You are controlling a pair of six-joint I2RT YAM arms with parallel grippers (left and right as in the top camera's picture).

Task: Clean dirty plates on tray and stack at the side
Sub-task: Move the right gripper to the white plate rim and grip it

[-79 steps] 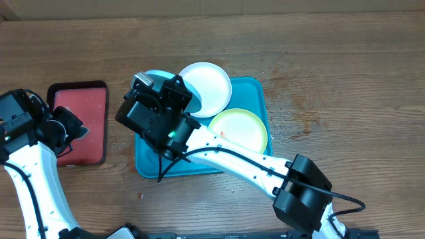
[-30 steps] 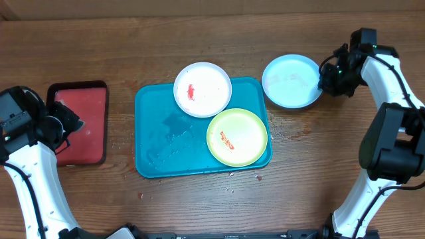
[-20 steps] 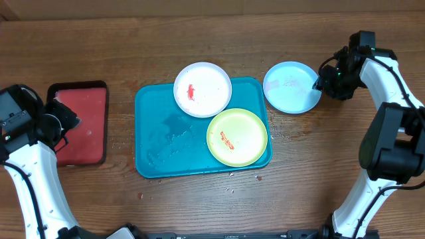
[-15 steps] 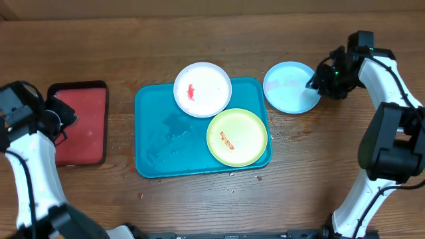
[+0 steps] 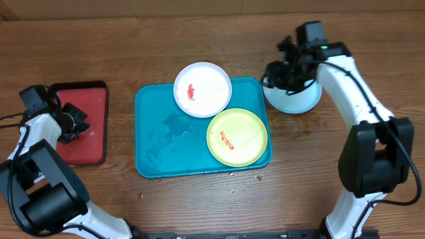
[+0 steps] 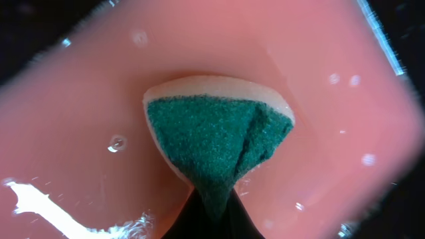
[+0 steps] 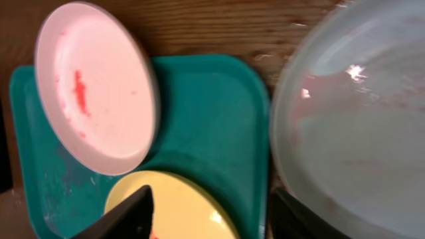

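Note:
On the teal tray [image 5: 166,143] lie two dirty plates: a white one [image 5: 202,88] with a red smear, resting over the far rim, and a yellow-green one [image 5: 237,137] with an orange smear. A light blue plate [image 5: 300,99] lies on the table right of the tray. My right gripper [image 5: 282,74] hovers open over that plate's left edge, holding nothing. In the right wrist view its fingers [image 7: 129,216] straddle the tray's corner [image 7: 219,126], the blue plate [image 7: 358,126] to their right. My left gripper [image 5: 72,125] is shut on a green sponge [image 6: 212,133].
A smaller red tray [image 5: 89,143] with a dark rim sits at the left, wet under the sponge. Water streaks mark the teal tray's left half. Crumbs and damp spots dot the wood [image 5: 292,126] right of the tray. The right arm [image 5: 358,113] reaches in from the near right.
My right gripper has opened, let go of the light blue plate on the table and swung left over its left edge. My left gripper came down to the red tray.

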